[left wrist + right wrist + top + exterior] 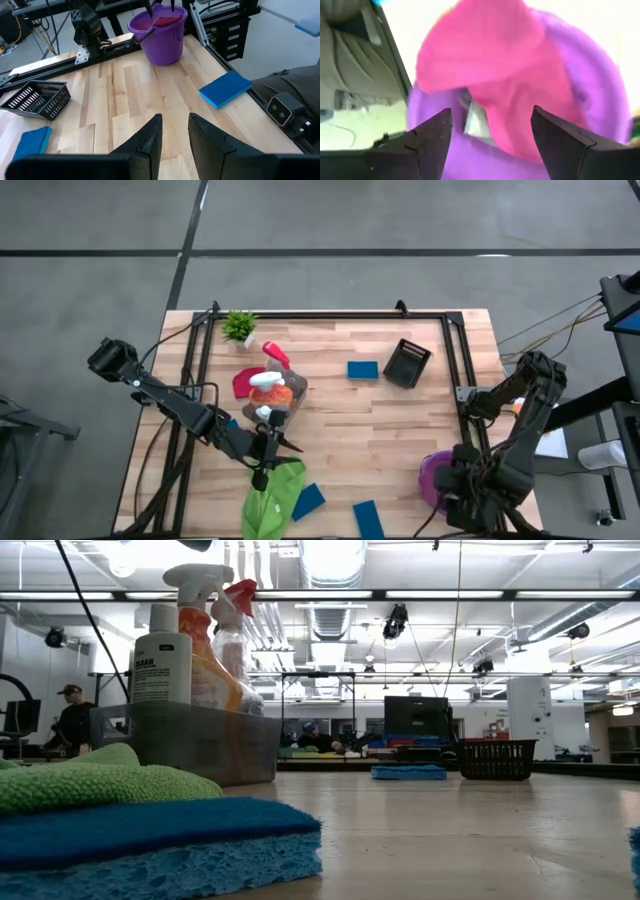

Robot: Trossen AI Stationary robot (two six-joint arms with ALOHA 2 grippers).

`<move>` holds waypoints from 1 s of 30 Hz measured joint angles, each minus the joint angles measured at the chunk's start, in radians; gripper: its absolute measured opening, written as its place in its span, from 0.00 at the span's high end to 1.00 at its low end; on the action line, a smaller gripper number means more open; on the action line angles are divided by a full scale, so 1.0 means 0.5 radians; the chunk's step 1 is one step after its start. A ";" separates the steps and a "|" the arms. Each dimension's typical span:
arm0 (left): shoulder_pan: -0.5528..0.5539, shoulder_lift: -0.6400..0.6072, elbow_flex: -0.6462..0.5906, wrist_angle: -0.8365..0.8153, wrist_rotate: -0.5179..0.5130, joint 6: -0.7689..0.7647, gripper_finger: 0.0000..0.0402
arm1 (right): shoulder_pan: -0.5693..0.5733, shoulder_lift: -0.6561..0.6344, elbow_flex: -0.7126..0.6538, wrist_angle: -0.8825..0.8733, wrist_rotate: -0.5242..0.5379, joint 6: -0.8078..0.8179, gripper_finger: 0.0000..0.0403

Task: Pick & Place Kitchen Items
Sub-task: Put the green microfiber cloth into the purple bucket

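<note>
**Magenta cloth released into the purple bucket**

The left end effector hangs over the green cloth at the worktop's near edge, fingers narrowly parted, grasping nothing. The white bottle's label is too small to be read. Over the purple bucket at the near right corner, the right end effector is spread wide; the magenta cloth lies inside. A straight lift is advised so the cloth is not snagged.

Purple bucket half hidden under right arm in high view, pink cloth blurred in right wrist view, nearest blue sponge cut by low view's edge
</note>
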State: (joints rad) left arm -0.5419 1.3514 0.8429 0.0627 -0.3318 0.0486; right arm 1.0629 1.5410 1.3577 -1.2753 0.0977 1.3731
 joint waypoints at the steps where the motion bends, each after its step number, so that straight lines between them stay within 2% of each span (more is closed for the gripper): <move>1: 0.000 0.000 0.000 -0.002 0.000 0.000 0.76 | 0.009 -0.002 0.037 -0.026 0.051 -0.004 0.34; 4: -0.002 0.000 0.000 -0.001 -0.014 0.000 0.76 | 0.043 -0.010 0.131 -0.039 0.283 -0.079 0.34; 9: -0.002 0.000 0.000 -0.039 -0.019 -0.059 0.76 | 0.114 -0.014 0.260 -0.027 0.950 -0.325 0.34; 12: -0.006 0.000 0.000 -0.139 0.057 -0.160 0.76 | 0.158 -0.013 0.289 0.037 1.364 -0.561 0.34; 15: -0.031 0.000 0.005 -0.274 0.118 -0.332 0.76 | 0.175 -0.012 0.287 0.124 1.643 -0.779 0.34; 18: -0.074 0.000 0.035 -0.448 0.154 -0.566 0.76 | 0.173 -0.012 0.286 0.184 1.705 -0.913 0.34; 24: -0.176 0.001 0.041 -0.652 0.255 -1.042 0.76 | 0.160 -0.011 0.283 0.190 1.718 -0.944 0.34; 30: -0.224 0.076 0.039 -0.746 0.269 -1.195 0.70 | 0.161 -0.011 0.283 0.202 1.710 -0.944 0.34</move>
State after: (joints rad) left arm -0.6540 1.3892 0.8623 -0.3103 -0.1972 -0.5491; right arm 1.1435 1.5352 1.4994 -1.1746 0.9525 0.9010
